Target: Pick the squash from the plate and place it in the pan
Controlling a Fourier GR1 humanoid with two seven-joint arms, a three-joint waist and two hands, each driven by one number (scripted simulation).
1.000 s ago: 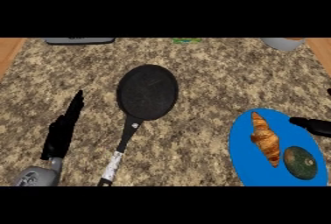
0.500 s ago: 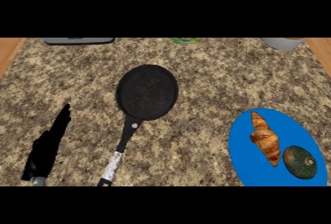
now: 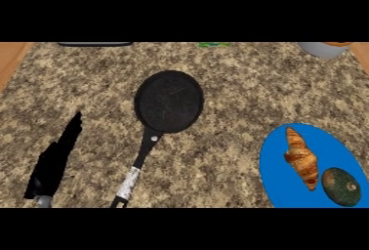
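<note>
Sitting untouched: dark green round squash point(image 3: 341, 186) on blue oval plate point(image 3: 277, 161), beside golden croissant point(image 3: 301, 158). Black round pan point(image 3: 169, 101) on speckled bench point(image 3: 238, 88), nothing inside. Left robot hand point(image 3: 56, 161) fingers straight, nothing held; right unseen. Pick + place both outstanding.

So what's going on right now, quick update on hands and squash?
Left hand open, flat at counter's left. Right hand out of view. Squash untouched on blue plate, beside croissant. Pan empty, nothing between.
</note>
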